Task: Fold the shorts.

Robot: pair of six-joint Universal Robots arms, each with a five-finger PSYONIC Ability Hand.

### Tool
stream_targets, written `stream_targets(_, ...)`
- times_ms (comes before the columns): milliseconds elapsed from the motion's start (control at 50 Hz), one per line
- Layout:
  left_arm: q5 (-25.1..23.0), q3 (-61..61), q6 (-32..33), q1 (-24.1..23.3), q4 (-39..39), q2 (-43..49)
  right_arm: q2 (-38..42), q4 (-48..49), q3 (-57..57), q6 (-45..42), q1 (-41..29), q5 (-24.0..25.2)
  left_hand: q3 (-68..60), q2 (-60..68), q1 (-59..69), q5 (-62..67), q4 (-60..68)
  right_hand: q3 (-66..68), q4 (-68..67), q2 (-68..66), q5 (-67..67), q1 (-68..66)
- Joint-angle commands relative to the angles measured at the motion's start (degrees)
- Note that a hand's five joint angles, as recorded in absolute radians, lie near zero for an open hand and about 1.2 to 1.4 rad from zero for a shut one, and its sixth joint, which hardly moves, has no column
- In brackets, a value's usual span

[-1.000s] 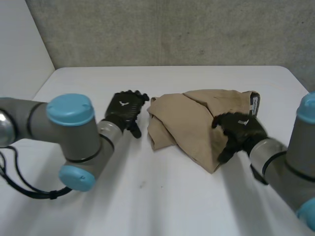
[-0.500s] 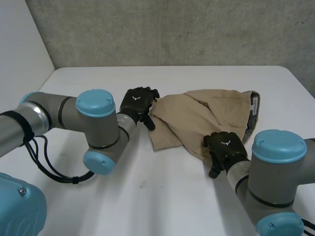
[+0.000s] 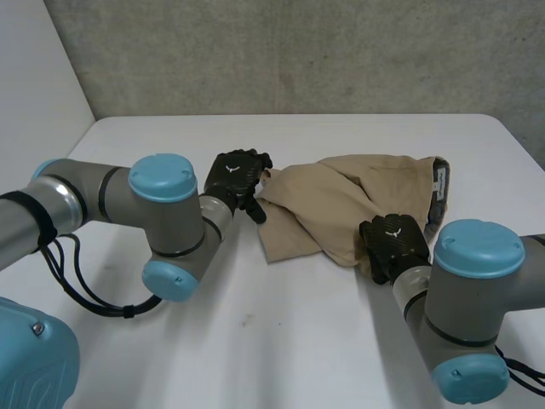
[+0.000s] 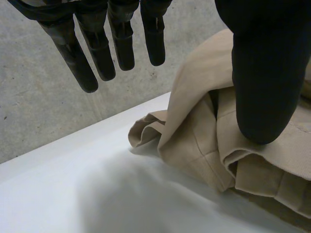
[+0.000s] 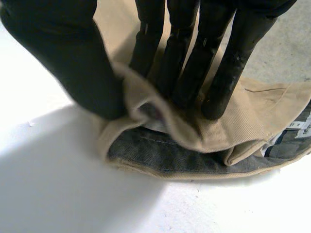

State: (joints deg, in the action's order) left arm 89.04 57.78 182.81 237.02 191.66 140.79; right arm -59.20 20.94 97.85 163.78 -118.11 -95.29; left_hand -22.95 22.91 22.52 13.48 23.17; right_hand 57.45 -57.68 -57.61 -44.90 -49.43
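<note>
Tan shorts lie crumpled on the white table, their dark inner waistband and a label showing at the far right end. My left hand is at the shorts' left edge. Its fingers stay straight and spread above the table, and its thumb rests on a fold of the shorts, so it is open. My right hand is at the near right edge of the cloth. There the thumb and fingers pinch a raised fold of the shorts.
A grey concrete wall runs behind the table's far edge, and a pale wall stands at the far left. Bare tabletop lies in front of the shorts, between my two arms.
My left hand came across to the shorts' left edge. My right hand slid toward the near edge and closed its thumb and fingers on a fold there, drawing the cloth's near point in.
</note>
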Motion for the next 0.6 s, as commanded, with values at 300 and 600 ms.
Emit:
stream_targets(300,-0.4,-1.7,-1.0,0.0,0.1,1.2,-18.5,-15.3,-4.1,0.8,2.6,9.9,-7.6,7.7,8.0,7.1,7.4,22.5,-22.3,-22.4,-25.1,-30.6)
stream_targets(600,-0.4,-6.1,-7.6,0.2,1.1,6.1,-32.0,-23.4,-5.9,4.6,2.1,14.3,-40.9,40.9,41.3,40.4,40.7,22.5,-22.3,-22.4,-25.1,-30.6)
